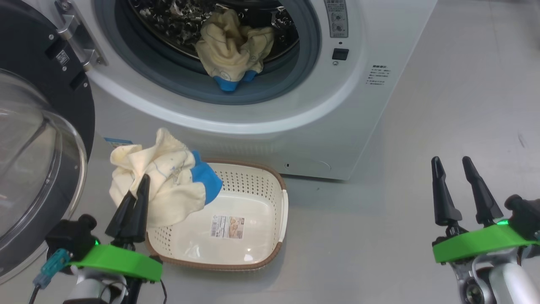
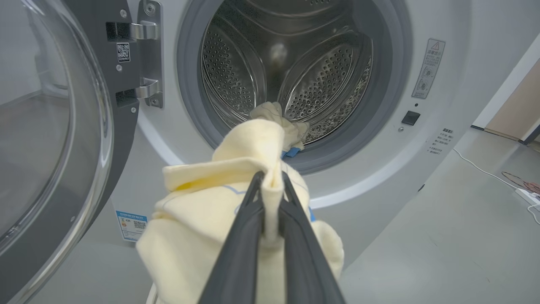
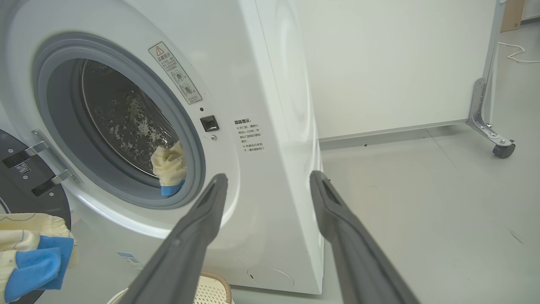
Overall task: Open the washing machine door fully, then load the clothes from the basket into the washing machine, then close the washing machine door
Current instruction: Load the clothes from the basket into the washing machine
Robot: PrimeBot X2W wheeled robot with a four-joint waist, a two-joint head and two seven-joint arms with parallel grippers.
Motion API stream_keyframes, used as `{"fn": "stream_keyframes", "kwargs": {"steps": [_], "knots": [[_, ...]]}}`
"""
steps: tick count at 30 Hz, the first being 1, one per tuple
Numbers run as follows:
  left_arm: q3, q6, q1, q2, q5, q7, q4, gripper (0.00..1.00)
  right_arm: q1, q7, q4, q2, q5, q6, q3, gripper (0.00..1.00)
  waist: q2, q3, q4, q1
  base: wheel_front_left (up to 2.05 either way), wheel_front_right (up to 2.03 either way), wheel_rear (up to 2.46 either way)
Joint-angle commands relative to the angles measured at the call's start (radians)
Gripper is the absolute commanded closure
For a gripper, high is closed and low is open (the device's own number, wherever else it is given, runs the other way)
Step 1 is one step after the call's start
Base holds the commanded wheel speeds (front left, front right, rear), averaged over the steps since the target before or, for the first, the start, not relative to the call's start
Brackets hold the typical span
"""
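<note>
**Left gripper clamped on a garment over the basket**

Left gripper [image 1: 138,185] is what we see first: its two dark fingers are pressed together on a fold of cream cloth, and the left wrist view [image 2: 272,177] shows that fold pinched tight between them. The garment [image 1: 164,181] it holds is cream with a bright blue part. It bunches above the fingers and drapes over the left far corner of the basket [image 1: 253,181]. We cannot tell whether its lower edge touches the basket.

Right gripper [image 1: 450,160] hangs at the lower right with its fingers well apart and nothing between them. In its own wrist view [image 3: 269,176] it points at the right front edge of the washer [image 3: 274,84].

We find the basket on the floor [image 1: 422,211], just in front of the washer, with a sticker [image 1: 228,226] on its bottom. The door [image 1: 25,50] is swung open to the left, and its glass bowl bulges toward us.

We see a second garment [image 1: 232,46] at the mouth of the drum [image 2: 320,80]. Its blue end hangs over the lower lip of the grey gasket [image 1: 168,80]. A small blue label [image 2: 131,225] sits low on the washer front, beside the door.
</note>
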Motion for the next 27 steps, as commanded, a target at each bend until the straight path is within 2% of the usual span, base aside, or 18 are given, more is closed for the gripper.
{"fn": "stream_keyframes", "kwargs": {"steps": [1, 14, 21, 27], "knots": [[0.064, 0.0, 0.005, 0.013, 0.022, -0.011, -0.069, 1.0, 0.004, -0.007, -0.035, -0.021, 0.005, 0.002, 0.008, 0.0, 0.0, -0.013, 0.002, 0.0001, 0.0, 0.0, 0.0], [0.122, 0.0, 0.089, -0.008, 0.048, -0.011, -0.164, 1.0, 0.03, -0.007, -0.043, -0.016, 0.003, 0.002, -0.014, 0.0, 0.0, -0.01, -0.008, 0.0001, 0.0, 0.0, 0.0], [0.121, 0.0, 0.044, -0.014, 0.041, -0.011, -0.159, 1.0, 0.013, -0.007, -0.048, -0.007, 0.0, 0.002, -0.012, 0.0, 0.0, 0.033, -0.021, 0.0001, 0.0, 0.0, 0.0], [0.107, 0.0, -0.056, -0.005, 0.032, -0.011, -0.143, 1.0, -0.023, -0.007, -0.054, 0.009, -0.003, 0.002, -0.007, 0.0, 0.0, 0.105, -0.046, 0.0001, 0.0, 0.0, 0.0]]}}
